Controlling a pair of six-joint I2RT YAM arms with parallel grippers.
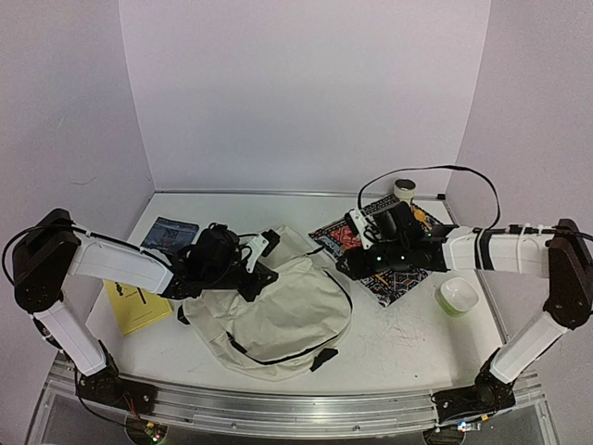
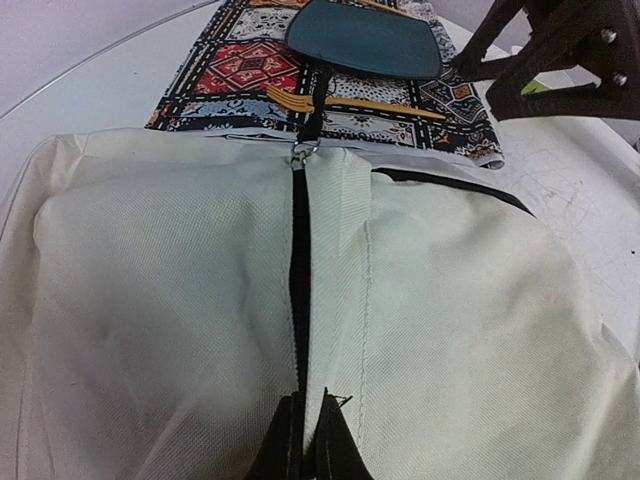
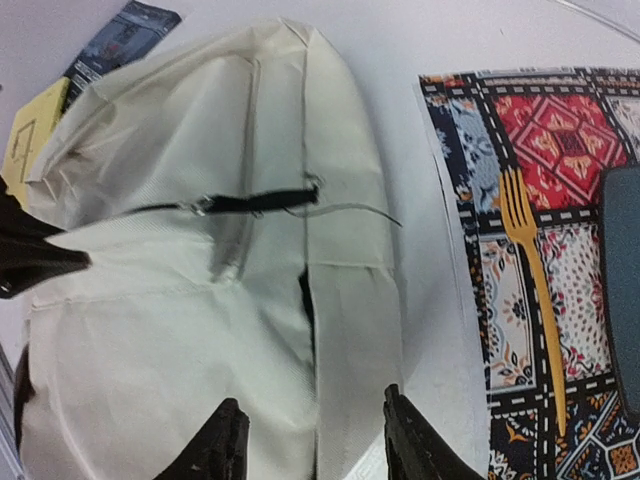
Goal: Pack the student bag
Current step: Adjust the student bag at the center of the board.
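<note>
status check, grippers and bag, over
Left gripper shut on bag at its zipper. Right gripper open over bag. Fork on mat beside it, nothing blocking.

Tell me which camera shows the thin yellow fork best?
The right wrist view: the slim yellow fork lies whole, tines to handle tip, on the colourful patterned mat. The left wrist view shows it farther off, crossed by a black zipper strap. In the top view I cannot find it.
</note>
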